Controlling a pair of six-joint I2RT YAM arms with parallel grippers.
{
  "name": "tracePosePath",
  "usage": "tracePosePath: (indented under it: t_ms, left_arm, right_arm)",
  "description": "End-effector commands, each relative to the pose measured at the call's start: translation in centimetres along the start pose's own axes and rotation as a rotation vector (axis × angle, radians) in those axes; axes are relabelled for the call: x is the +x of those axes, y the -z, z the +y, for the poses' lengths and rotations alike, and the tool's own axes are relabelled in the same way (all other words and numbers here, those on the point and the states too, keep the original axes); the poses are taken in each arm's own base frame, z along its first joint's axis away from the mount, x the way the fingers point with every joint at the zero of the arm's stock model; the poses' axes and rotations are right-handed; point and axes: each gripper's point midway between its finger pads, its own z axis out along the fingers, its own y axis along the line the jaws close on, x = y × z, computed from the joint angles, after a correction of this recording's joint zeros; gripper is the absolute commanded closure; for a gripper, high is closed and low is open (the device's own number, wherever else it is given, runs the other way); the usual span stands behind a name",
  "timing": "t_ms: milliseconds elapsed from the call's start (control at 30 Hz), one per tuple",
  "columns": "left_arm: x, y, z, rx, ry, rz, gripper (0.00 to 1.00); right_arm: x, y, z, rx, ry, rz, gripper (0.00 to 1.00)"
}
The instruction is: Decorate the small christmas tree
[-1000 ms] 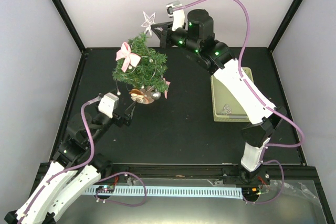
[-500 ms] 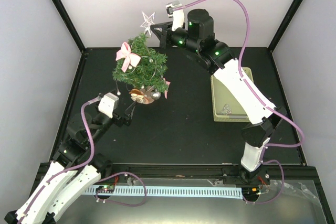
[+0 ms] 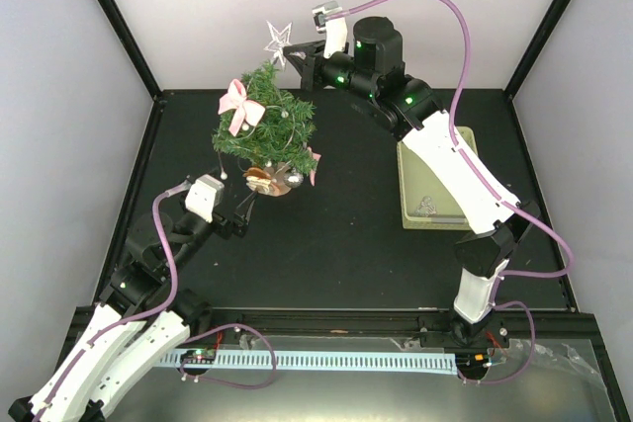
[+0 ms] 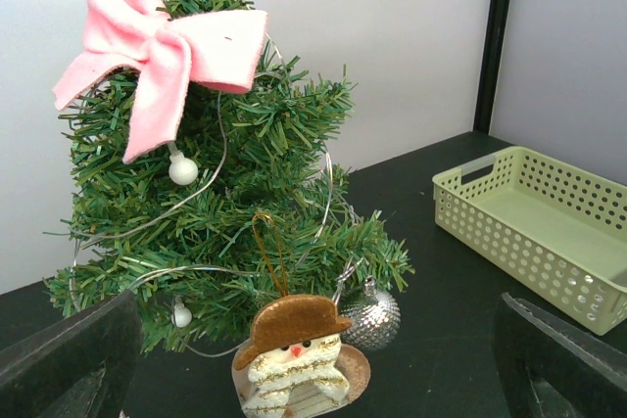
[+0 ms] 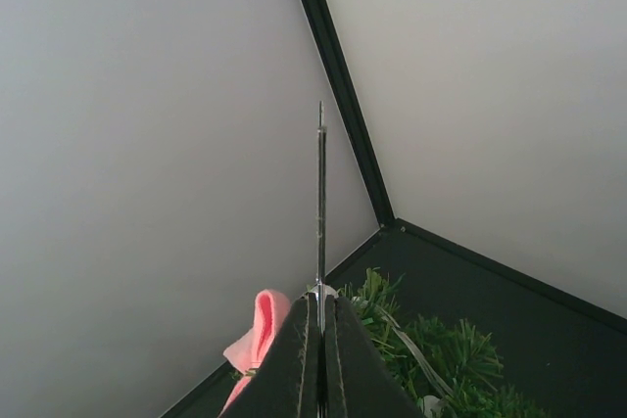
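The small christmas tree (image 3: 267, 126) stands at the back left of the table, leaning slightly. It wears a pink bow (image 3: 237, 104), a string of white beads, a silver ball (image 4: 372, 315) and a snowman ornament (image 4: 294, 349) low at its front. A clear wire star (image 3: 276, 42) hangs in the air just above and to the right of the treetop, with my right gripper (image 3: 291, 50) shut on it. The right wrist view shows the star edge-on (image 5: 320, 193) above the bow (image 5: 257, 335). My left gripper (image 3: 247, 212) stands open in front of the tree's base, its fingers (image 4: 69, 359) far apart and empty.
A pale green lattice basket (image 3: 435, 185) lies to the right of the tree, under the right arm, with a small silvery item inside. White walls and black frame posts close off the back and both sides of the black table.
The right gripper has stayed in place with the star, near the treetop. The left arm and the tree have not moved.
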Motion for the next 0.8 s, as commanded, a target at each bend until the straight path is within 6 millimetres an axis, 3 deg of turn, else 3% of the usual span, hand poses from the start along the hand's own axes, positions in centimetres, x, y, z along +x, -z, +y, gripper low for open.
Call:
tracePosePath:
  t_ms: [0, 767]
  left_arm:
    - [0.5, -0.1, 0.2, -0.010, -0.013, 0.013, 0.01]
    - [0.5, -0.1, 0.2, -0.010, -0.014, 0.014, 0.01]
  right_arm:
    - [-1.5, 0.1, 1.2, -0.048, 0.007, -0.042, 0.99]
    - [0.0, -0.6, 0.2, -0.015, 0.009, 0.003, 0.99]
